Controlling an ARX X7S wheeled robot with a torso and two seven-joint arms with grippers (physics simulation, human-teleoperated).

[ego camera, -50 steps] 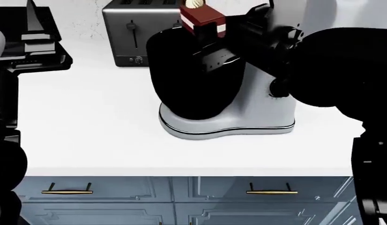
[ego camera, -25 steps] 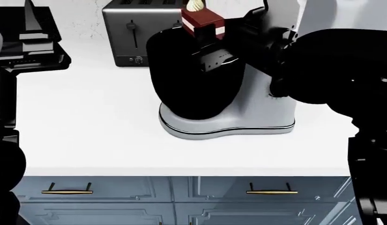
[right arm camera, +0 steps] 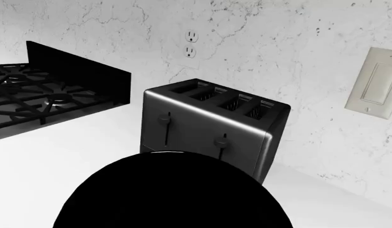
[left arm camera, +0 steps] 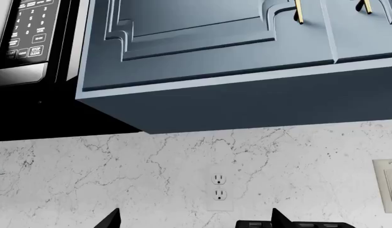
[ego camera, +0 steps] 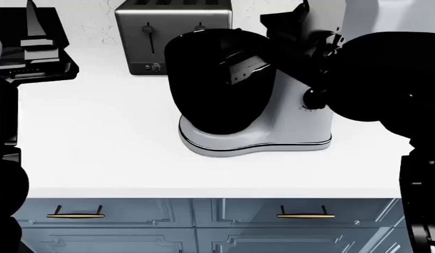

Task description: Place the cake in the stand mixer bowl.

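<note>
Cake: gone from above the bowl (ego camera: 217, 79), probably dropped inside. I am holding my right gripper (ego camera: 247, 66) there; opening, contents indiscernible.

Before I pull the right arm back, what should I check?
1. Cake in the bowl: cannot tell; no cake shows in any view, and the bowl's inside is plain black.
2. Right gripper at the bowl's rim: ok.
3. Right fingers released: cannot tell, black on black.
4. Mixer upright on the counter: ok.
5. Toaster upright behind the bowl: ok.
6. Left gripper open, empty, facing the wall: ok.
</note>
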